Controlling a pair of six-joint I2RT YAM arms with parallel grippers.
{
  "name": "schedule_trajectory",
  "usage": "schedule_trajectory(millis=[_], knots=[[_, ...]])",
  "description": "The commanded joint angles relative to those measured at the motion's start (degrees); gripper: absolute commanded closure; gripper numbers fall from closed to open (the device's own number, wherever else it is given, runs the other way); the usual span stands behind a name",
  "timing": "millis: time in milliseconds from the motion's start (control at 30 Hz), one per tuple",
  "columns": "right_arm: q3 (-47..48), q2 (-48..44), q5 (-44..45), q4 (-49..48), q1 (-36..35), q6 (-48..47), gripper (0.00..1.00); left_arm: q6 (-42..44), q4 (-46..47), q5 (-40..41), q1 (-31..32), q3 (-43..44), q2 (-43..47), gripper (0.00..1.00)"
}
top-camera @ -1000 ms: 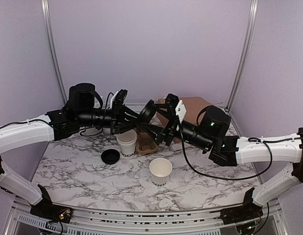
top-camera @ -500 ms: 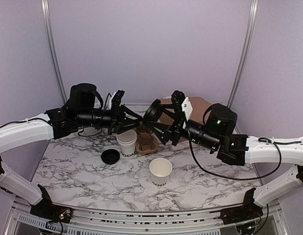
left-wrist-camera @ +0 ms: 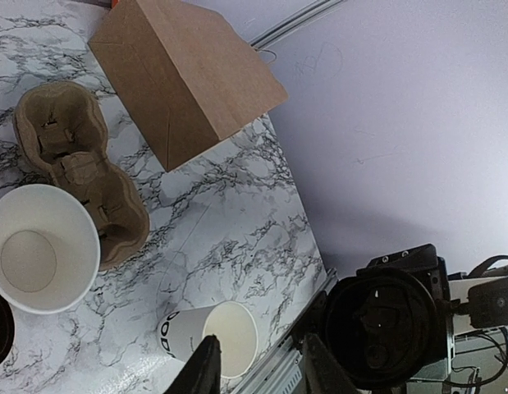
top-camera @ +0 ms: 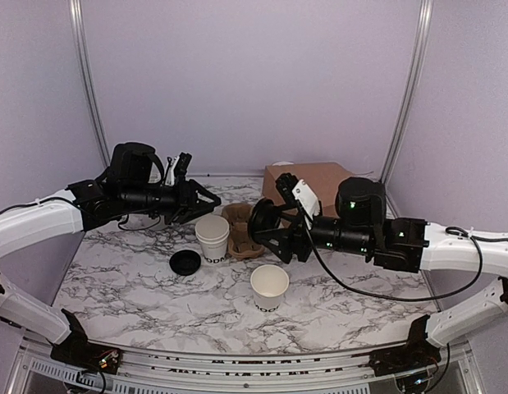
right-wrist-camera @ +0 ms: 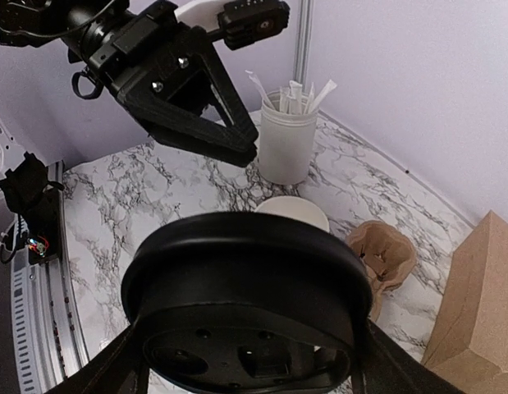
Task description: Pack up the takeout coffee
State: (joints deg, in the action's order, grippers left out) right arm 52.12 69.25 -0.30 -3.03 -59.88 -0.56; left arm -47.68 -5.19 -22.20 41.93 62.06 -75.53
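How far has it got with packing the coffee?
Hardly started. Done: nothing packed; the carrier is empty, and the cup beside it and the nearer cup stand open. In hand: the right claw grips a black lid. Left: probably lid a cup, then seat it in the carrier.

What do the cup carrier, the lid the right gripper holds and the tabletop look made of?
The carrier: likely moulded paper pulp, matte brown, rough fibrous surface. The held lid: probably plastic, smooth black, soft sheen along its rim. The tabletop: white marble pattern, grey veins; stone or printed laminate, cannot tell.
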Motion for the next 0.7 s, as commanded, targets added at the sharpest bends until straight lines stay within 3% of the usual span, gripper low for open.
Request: schedule_trajectory(millis=[0,667], knots=[[4.01,0.31,-0.02,11.46,0.02,3.61,0.21,3.80,-2.71,1.69,-0.27,-0.52,1.59,0.64],[15.88,10.06,0.52,38.07,1.16,5.91,0.21,5.93,-2.59,2.58,-0.27,-4.98,5.06,0.65]])
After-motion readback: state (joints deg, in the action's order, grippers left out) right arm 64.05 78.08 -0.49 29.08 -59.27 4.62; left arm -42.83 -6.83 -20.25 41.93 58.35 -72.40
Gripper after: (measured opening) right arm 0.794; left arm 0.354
